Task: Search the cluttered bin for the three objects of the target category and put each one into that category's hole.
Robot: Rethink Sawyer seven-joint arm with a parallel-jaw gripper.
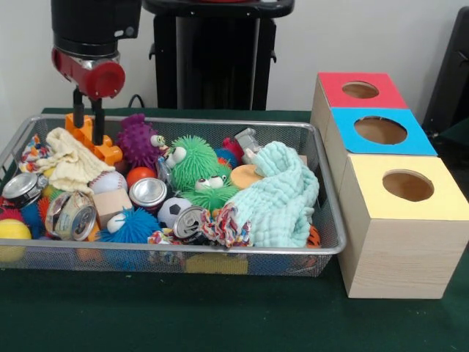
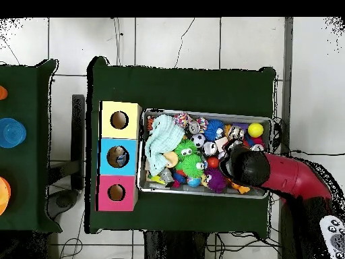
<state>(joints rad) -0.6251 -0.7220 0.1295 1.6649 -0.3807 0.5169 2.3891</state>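
1. Front view: gripper [image 1: 87, 121] hung low over the far corner of the wire-mesh bin [image 1: 331, 242], two fingers spread with nothing between them, tips in front of an orange plastic block [image 1: 95, 139]. Probably moving there to start digging. Red-topped box [image 1: 352, 95] sat farthest in the row, its hole [image 1: 360, 89] clear.
2. Front view again: couldn't spot any clear bottles. Likely buried under the mint cloth [image 1: 282, 194], the green spiky toy [image 1: 196, 165] and the cans [image 1: 149, 192].
3. Overhead: arm [image 2: 290, 179] covered that bin corner, fingers hidden. No bottles here either, too much clutter. Something dark inside the blue-topped box's hole [image 2: 118, 156], couldn't tell what.
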